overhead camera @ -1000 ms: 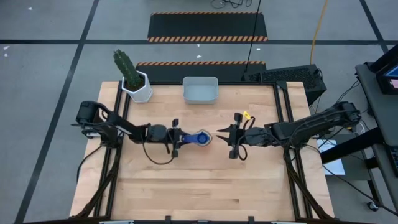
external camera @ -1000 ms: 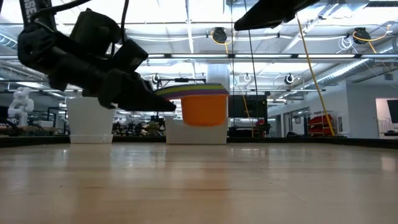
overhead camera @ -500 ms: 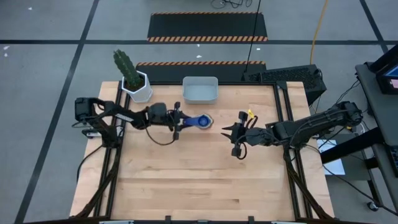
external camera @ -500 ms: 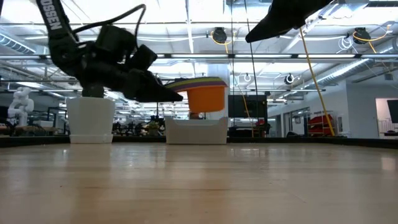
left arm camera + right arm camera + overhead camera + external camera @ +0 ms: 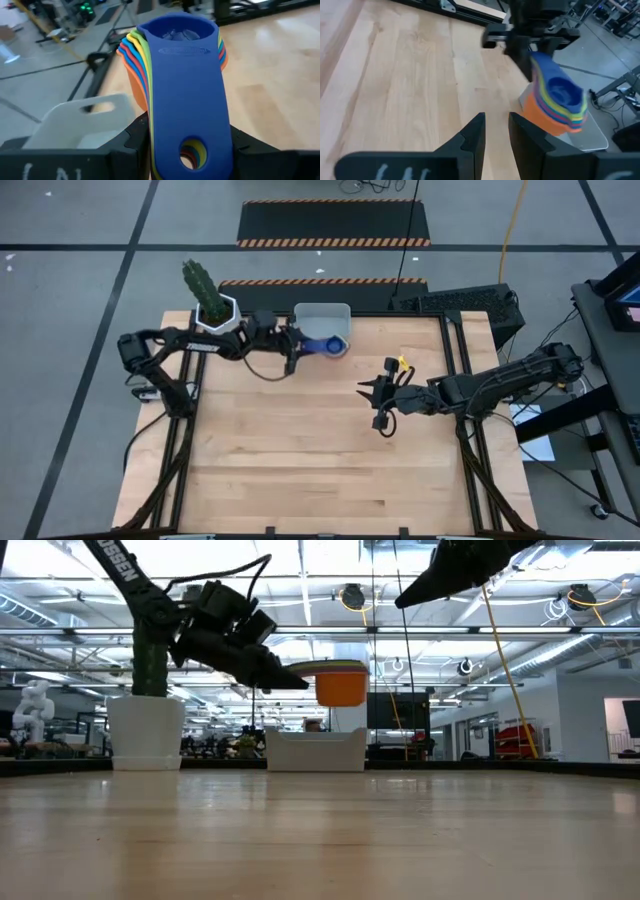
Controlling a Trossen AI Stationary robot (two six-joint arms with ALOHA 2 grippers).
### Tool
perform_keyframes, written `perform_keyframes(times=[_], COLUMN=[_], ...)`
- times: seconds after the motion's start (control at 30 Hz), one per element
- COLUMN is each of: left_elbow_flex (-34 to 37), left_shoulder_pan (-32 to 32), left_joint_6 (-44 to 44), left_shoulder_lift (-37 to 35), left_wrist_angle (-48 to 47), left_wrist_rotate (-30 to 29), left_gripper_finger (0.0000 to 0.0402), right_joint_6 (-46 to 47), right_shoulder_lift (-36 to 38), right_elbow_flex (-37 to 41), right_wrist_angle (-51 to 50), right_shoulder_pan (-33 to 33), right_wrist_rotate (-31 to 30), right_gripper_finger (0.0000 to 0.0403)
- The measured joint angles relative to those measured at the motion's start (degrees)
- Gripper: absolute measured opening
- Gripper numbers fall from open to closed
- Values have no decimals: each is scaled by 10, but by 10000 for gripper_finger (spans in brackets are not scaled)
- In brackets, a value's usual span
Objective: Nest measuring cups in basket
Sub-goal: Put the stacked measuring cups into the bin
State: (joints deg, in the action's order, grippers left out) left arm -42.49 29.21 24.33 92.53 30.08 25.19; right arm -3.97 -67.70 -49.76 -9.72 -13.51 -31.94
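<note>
The measuring cups [image 5: 327, 346] are nested in one stack, dark blue on top and orange at the bottom [image 5: 341, 688]. My left gripper [image 5: 297, 347] is shut on the stack's handles and holds it in the air over the near rim of the pale basket [image 5: 321, 322]. The basket [image 5: 314, 750] stands at the table's far edge, with the stack above it. My right gripper [image 5: 373, 406] hovers open over the table right of the middle, and its wrist view looks at the stack [image 5: 559, 104]. My left gripper pinches the stacked handles [image 5: 192, 125] near their free end, one finger [image 5: 136, 134] on each side edge. The fingers reach level from the table's left, along the handles. The stack is lifted clear, bowls upright and pointing away from the gripper.
A white hexagonal pot with a cactus [image 5: 217, 308] stands at the far left corner, just left of the basket and close to my left arm. Bare wood [image 5: 300, 450] fills the table's middle and near half.
My left gripper has carried the stack from the table's middle toward the far edge and a little up, until it is over the basket's near rim, staying shut on the handles. My right gripper has drawn back slightly toward the table's right.
</note>
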Motion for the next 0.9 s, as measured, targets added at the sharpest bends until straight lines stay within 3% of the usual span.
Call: perform_keyframes(times=[0.27, 0.47, 0.67, 0.9], left_elbow_flex=[-37, -115, -174, -181], left_shoulder_pan=[68, 91, 124, 159], left_joint_6=[-3, 36, 41, 38], left_shoulder_lift=[0, 3, 46, 110], left_wrist_angle=[-7, -84, -98, -103], left_wrist_rotate=[32, 33, 73, 94], left_gripper_finger=[137, 137, 137, 137], right_joint_6=[-37, -38, -41, -45], right_shoulder_lift=[10, 19, 22, 26], right_elbow_flex=[0, 0, 0, 0], right_wrist_angle=[-1, 0, 6, 2], right_shoulder_pan=[2, 4, 4, 5], right_wrist_rotate=[-13, -14, -14, -27], right_gripper_finger=[80, 80, 80, 80])
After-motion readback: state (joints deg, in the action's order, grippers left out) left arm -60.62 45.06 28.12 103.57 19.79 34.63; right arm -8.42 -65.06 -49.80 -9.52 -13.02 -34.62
